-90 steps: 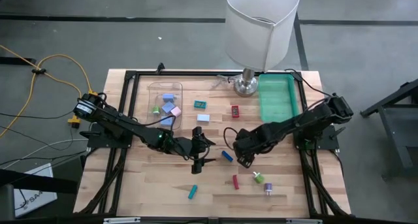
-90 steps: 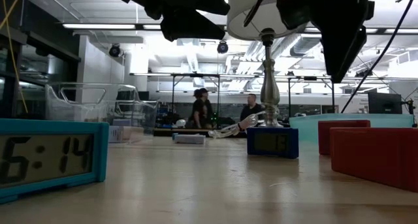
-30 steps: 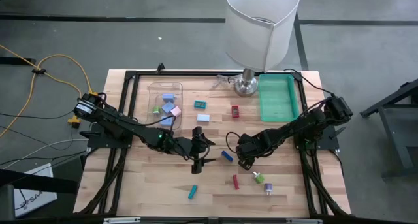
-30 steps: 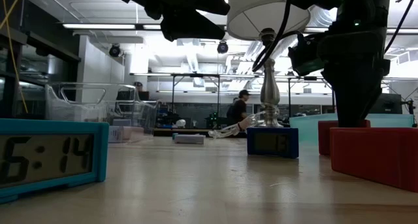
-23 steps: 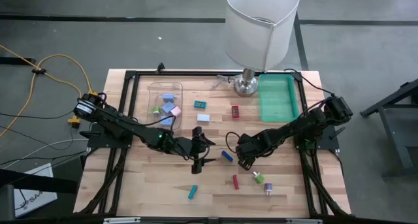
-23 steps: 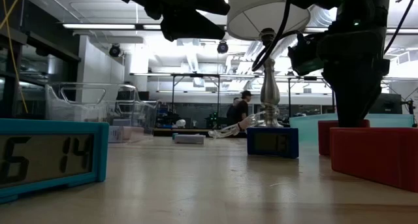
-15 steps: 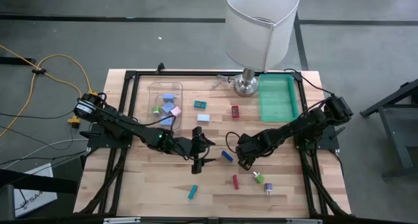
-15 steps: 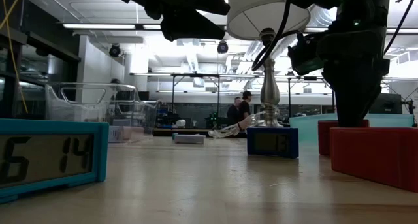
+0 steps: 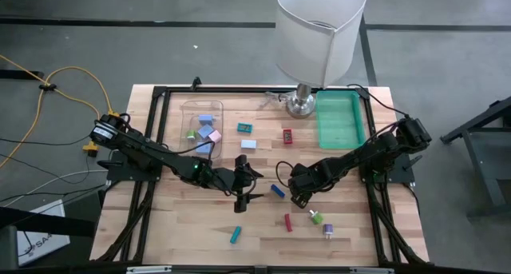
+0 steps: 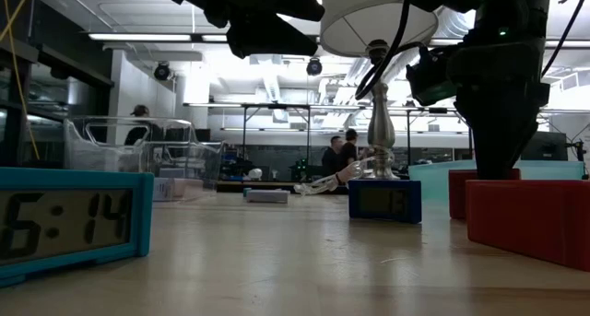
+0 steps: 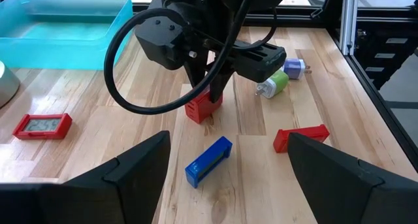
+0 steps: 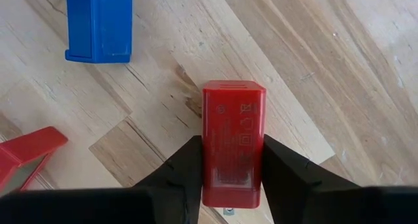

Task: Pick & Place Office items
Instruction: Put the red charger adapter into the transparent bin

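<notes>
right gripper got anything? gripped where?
Yes. Right gripper is shut on a red wall charger, fingers pinching its two long sides near one end. Left gripper is open and empty.

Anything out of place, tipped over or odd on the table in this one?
Nothing stands out. The small items lie scattered flat on the wood, the lamp stands upright, and the right gripper is closed squarely on a red wall charger. The left gripper hangs open nearby.

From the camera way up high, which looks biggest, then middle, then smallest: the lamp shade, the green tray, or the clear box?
1. Lamp shade, though it stands nearest the camera, which makes it look bigger.
2. and 3. Green tray and clear box look about alike; no clear winner.
</notes>
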{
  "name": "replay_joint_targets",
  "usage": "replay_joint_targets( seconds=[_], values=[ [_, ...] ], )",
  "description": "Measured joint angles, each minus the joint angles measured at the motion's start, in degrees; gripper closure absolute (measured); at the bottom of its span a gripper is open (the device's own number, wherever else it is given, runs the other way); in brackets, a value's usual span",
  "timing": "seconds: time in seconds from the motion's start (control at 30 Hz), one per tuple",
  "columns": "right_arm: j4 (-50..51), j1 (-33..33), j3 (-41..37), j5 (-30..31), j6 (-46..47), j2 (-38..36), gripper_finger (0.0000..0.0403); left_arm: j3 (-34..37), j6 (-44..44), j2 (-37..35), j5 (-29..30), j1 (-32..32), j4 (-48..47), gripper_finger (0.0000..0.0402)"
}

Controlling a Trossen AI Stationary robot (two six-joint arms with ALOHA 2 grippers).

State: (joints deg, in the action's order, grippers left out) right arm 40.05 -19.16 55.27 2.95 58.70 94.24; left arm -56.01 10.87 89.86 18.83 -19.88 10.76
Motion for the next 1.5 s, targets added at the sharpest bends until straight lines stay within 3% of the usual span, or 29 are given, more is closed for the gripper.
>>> replay_joint_targets(
  seconds=[0.4, 0.57, 0.83, 1.5],
  values=[
    [0.14, -0.35, 0.08, -2.03, -1.84, 0.0, 0.029, 0.0, 0.0, 0.0, 0.0, -0.01, 0.01, 0.0101],
    [4.68, -0.39, 2.22, -2.35, -3.34, 0.0, 0.0292, 0.0, 0.01, 0.0, 0.0, -0.01, 0.0, 0.0101],
    [15.12, -0.37, 11.04, 1.35, -6.5, 0.0, 0.0291, 0.0, 0.01, 0.0, 0.02, -0.01, 0.02, 0.0101],
    [33.12, -0.35, 30.81, 3.45, -12.23, 0.01, 0.0291, 0.0, 0.02, 0.01, 0.01, 0.0, 0.0, 0.0101]
  ],
)
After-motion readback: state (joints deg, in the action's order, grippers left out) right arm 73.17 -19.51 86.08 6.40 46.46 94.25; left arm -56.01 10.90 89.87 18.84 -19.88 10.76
